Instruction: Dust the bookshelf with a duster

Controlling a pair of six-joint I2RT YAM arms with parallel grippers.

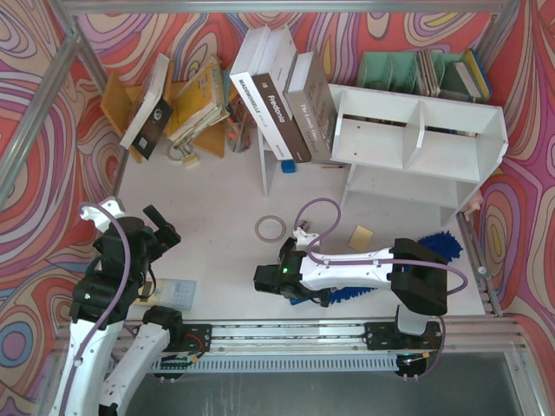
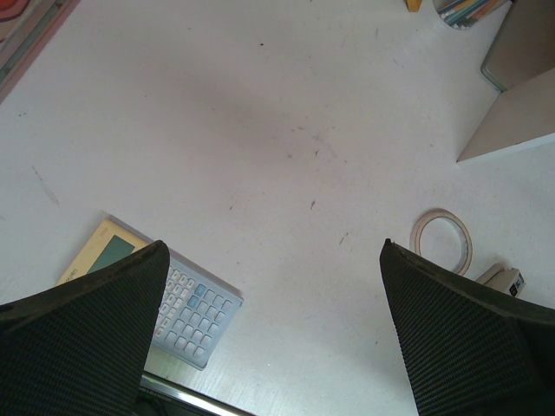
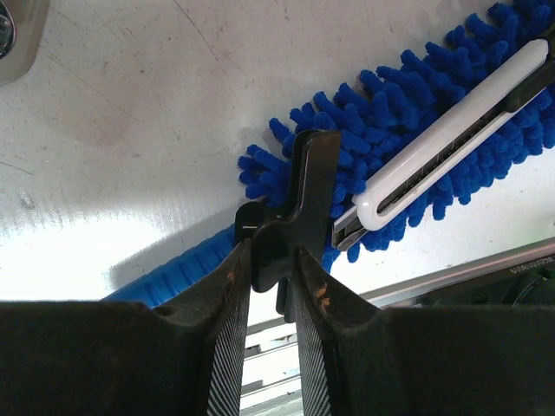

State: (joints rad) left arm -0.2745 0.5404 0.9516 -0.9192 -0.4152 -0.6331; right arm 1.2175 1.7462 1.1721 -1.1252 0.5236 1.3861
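Here, duster (image 3: pixel 373 104) flat, long axis left-right, head rightward, handle under part-open right gripper (image 3: pixel 270 269); left gripper (image 2: pixel 273 247) wide open.

Top view, leaning books at 12 o'clock on the table.
- Black-and-white book (image 1: pixel 277 117): spine reads "fredonia" in large white lettering. A smaller dark line runs beside it, possibly "MADEMOISELLE", reading uncertain.
- Grey book (image 1: pixel 312 108), at 3 o'clock of the first and touching it: spine title starts "The L", remainder illegible.

Left wrist view, 7 o'clock.
- Calculator (image 2: pixel 178 299): key legends too small to read.
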